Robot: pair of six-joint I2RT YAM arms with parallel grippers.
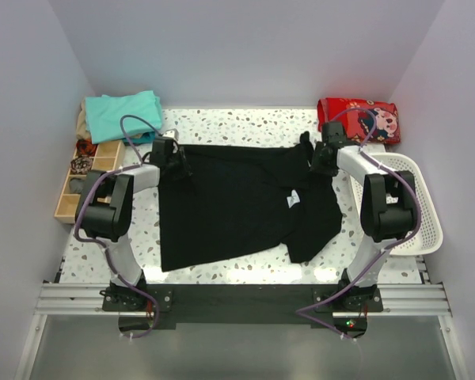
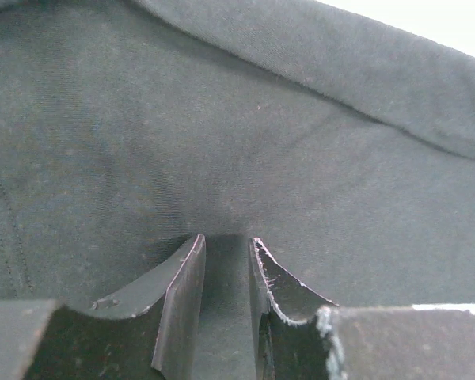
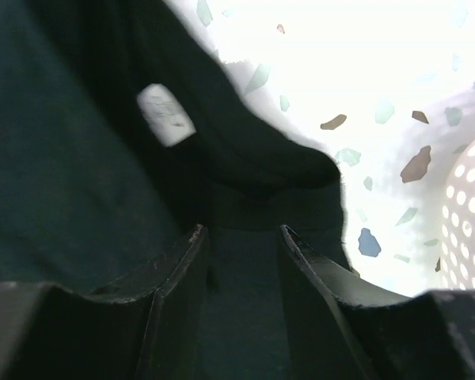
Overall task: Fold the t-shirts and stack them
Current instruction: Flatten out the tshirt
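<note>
The large black t-shirt (image 1: 229,206) lies spread on the speckled table, with its small white patch (image 1: 293,200) right of centre. My left gripper (image 1: 176,162) is at the shirt's far left corner, and its jaws (image 2: 228,241) are part open over the black cloth (image 2: 245,142). My right gripper (image 1: 321,158) is at the far right corner, where a bit of cloth peaks up. Its jaws (image 3: 244,229) hold a bunch of black cloth, and the white patch (image 3: 165,115) shows beyond them. Folded teal t-shirts (image 1: 125,113) sit at the far left corner of the table.
A white perforated basket (image 1: 416,206) stands at the right edge, also seen in the right wrist view (image 3: 471,237). A red patterned cloth (image 1: 360,119) lies at the far right. A wooden compartment tray (image 1: 83,178) sits along the left edge. White walls enclose three sides.
</note>
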